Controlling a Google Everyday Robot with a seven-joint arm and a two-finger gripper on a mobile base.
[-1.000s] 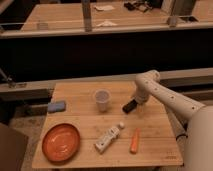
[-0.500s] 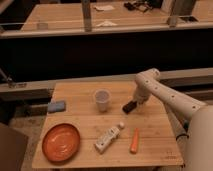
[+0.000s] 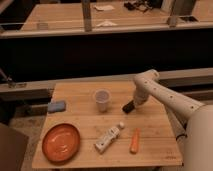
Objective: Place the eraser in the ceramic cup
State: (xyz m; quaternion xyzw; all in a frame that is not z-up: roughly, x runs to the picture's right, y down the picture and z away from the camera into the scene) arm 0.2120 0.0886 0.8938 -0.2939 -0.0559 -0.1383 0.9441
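— On the wooden table (image 3: 150,145), toward its far right part, where does your pincer stand?

— My gripper (image 3: 133,102) is down at the tabletop there. It sits at the end of my white arm (image 3: 165,95), which reaches in from the right of the view and bends at an elbow above the table's far edge.

— State of the pincer?

— I cannot tell whether it is closed or open. The eraser (image 3: 127,107), a small black block, is right at its tip. Whether the block is gripped or merely lying on the wood, I cannot tell.

— And the ceramic cup?

— The white ceramic cup (image 3: 102,99) stands upright, just to the left of the eraser in the view and apart from it. The eraser is outside the cup.

— Other items on record?

— A blue-grey block (image 3: 56,106) lies near the left edge. A flat orange plate (image 3: 61,142) sits at the near left corner. A small white bottle (image 3: 109,138) lies on its side near the middle front. An orange stick-shaped object (image 3: 134,141) lies just to its right, not touching it.
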